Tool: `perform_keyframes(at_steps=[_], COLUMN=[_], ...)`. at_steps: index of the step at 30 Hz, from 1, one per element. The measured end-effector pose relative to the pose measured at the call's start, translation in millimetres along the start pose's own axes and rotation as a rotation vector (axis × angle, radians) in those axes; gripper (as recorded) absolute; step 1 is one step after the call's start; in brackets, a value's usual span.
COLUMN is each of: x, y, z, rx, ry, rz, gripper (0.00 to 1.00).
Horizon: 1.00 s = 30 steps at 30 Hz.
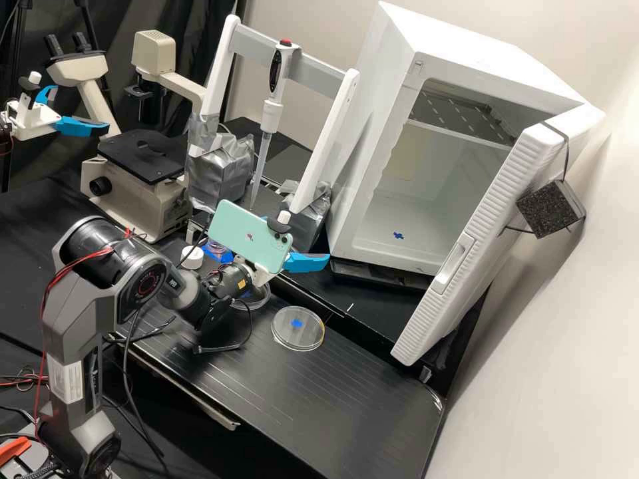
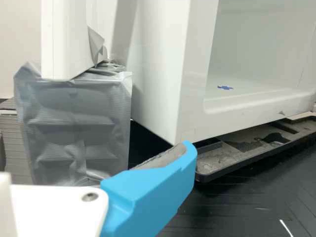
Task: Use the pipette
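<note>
Near the upper centre of the high view, the pipette [image 1: 270, 116] hangs near upright in its white stand [image 1: 331, 136], out of the claw [image 1: 297, 239], so the pipetting looks not begun: gripping it, working its button and serving the round dish [image 1: 297, 328] at lower centre all seem left to do. Right of the pipette's lower end, the claw is spread wide, and it holds nothing, the grey pad [image 2: 167, 156] bare in the wrist view.

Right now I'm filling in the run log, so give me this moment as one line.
tool: open, not on pipette; pipette: upright in white stand; dish: on bench; cabinet: door open
</note>
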State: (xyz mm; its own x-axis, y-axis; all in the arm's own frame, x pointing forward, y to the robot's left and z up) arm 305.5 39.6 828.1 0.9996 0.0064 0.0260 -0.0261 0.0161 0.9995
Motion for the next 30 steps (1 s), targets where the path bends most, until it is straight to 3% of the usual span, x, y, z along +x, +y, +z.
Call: perform_keyframes(at_steps=[9, 13, 16, 19, 22, 26, 30], x=[-1, -18, -36, -50, -59, -61, -55], y=[0.5, 4.6, 14.4, 26.3, 29.3, 34.7, 42.3], z=[0, -1, -10, -31, -55, -93, -128], rx=[0.0, 0.001, 0.027, 0.036, 0.02, -0.027, -0.065], ry=[0.002, 0.012, 0.044, 0.127, 0.216, 0.319, 0.348], rz=[0.005, 0.003, 0.036, 0.082, 0.096, 0.111, 0.119], gripper=[1.0, 1.0, 1.0, 1.0, 1.0, 1.0, 1.0])
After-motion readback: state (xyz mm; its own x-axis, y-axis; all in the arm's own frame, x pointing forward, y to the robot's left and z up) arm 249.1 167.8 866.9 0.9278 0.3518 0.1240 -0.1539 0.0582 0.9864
